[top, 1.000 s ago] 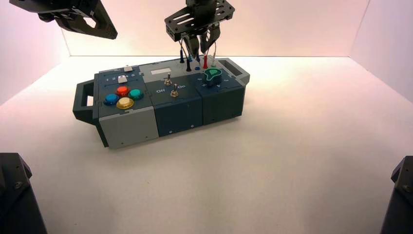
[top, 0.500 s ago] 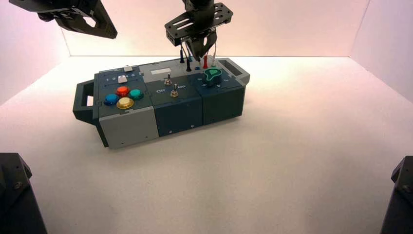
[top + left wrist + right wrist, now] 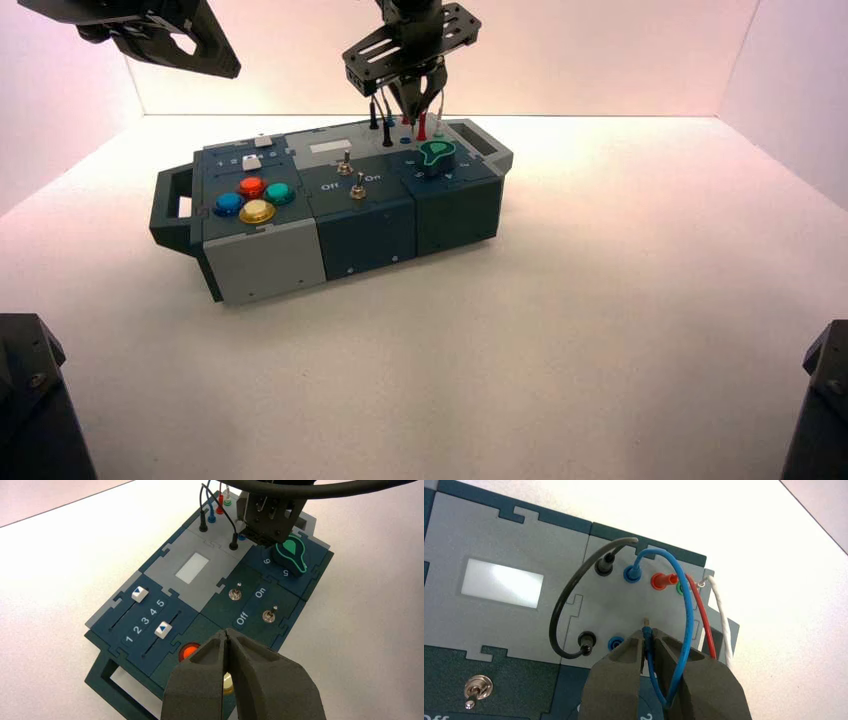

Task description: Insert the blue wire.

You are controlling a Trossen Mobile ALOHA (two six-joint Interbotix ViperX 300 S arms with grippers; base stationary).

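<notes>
Right gripper: I have it clamped on the blue plug, over the box's grey panel.
Blue wire: loops from the far blue socket to the plug between my fingertips.
Left gripper: together, above the box's buttons.

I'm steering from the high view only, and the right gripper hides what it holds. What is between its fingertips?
Observer: In the right wrist view, the right gripper is shut on the blue wire's plug, metal tip showing.
Operator: Is the wire's other end loose?
Observer: No, it sits in the blue socket between a black plug and the red plug.
Operator: And the left gripper?
Observer: The left wrist view shows the left gripper shut and holding nothing, over the end of the box with the sliders.
</notes>
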